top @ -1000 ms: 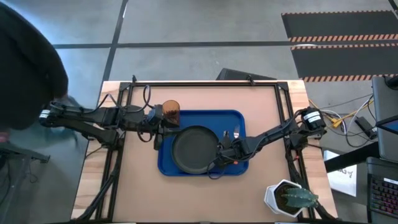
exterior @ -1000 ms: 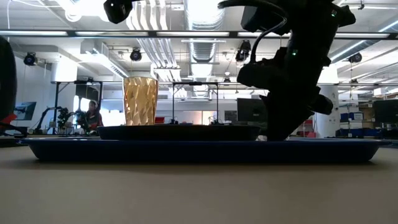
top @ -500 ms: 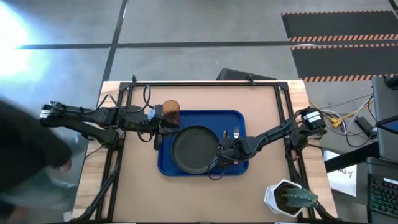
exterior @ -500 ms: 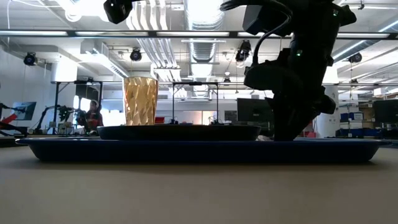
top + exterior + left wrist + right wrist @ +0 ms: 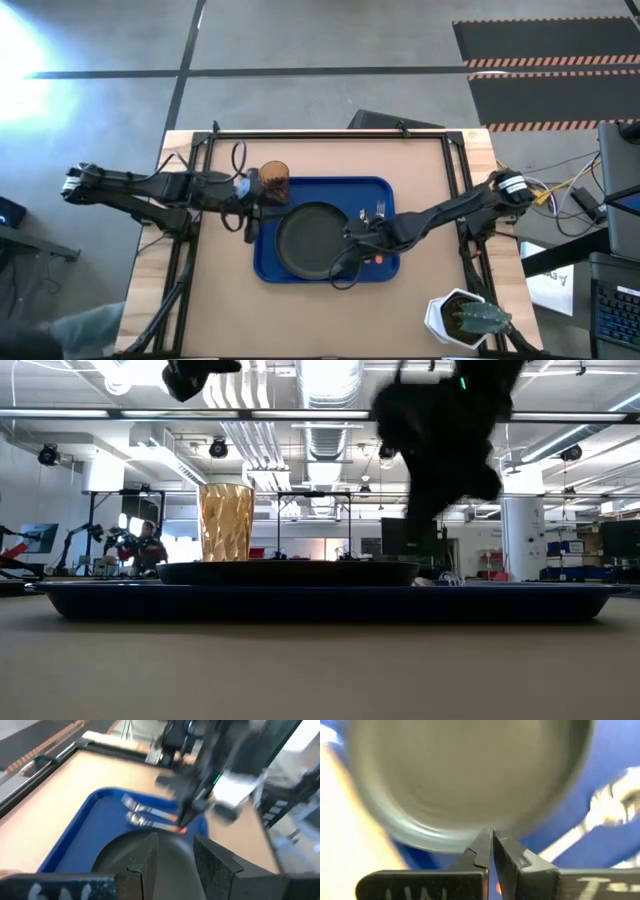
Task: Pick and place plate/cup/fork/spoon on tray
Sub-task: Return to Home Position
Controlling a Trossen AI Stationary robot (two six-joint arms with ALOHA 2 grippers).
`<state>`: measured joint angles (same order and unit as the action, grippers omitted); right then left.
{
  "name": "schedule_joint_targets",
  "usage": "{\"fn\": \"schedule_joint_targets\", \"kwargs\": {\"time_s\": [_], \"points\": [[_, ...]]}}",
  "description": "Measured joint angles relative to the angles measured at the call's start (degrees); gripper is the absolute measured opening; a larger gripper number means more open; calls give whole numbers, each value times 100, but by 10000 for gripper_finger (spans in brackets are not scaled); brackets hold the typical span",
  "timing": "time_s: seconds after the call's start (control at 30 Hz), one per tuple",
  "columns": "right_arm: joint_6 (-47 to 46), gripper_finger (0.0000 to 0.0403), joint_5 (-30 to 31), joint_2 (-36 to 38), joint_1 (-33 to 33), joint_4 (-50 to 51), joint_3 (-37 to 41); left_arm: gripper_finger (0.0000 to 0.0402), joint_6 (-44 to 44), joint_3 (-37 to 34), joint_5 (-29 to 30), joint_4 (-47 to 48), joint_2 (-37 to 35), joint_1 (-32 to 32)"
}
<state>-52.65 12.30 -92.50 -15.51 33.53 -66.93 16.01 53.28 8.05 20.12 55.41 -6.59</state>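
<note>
The blue tray (image 5: 265,268) lies mid-table. The dark plate (image 5: 312,240) sits on it. The amber cup (image 5: 275,180) stands upright at the tray's far left corner and also shows in the low view (image 5: 225,520). The silver fork (image 5: 142,809) and the orange-handled spoon (image 5: 150,822) lie side by side on the tray's right part (image 5: 372,213). My right gripper (image 5: 350,240) is shut and empty, raised above the plate's right rim (image 5: 492,842). My left gripper (image 5: 260,203) is open and empty at the tray's left edge beside the cup (image 5: 175,857).
A white hexagonal plant pot (image 5: 458,318) stands at the table's near right corner. Black frame rails (image 5: 330,133) run along the table's far and side edges. Bare tabletop lies near the front edge (image 5: 300,320).
My right gripper has risen from the tray's floor beside the fork and spoon and gone a little toward the table's left, over the plate's right rim. The fork and spoon stay lying on the tray. A person at the table's left side has moved away.
</note>
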Motion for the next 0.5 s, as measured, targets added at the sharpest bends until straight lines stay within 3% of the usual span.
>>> {"fn": "schedule_joint_targets", "kwargs": {"time_s": [0.2, 0.3, 0.5], "points": [[1376, 8, 616, 549, -4, 8, -909, 107, -136, -3, 286, 925, -452, 0], [2027, 8, 769, 844, -9, 0, -1320, 107, -139, -4, 560, 1320, -949, 0], [2973, 9, 1170, 1416, -159, 16, -1984, 107, 114, -12, 560, 1466, -1992, -27]]}}
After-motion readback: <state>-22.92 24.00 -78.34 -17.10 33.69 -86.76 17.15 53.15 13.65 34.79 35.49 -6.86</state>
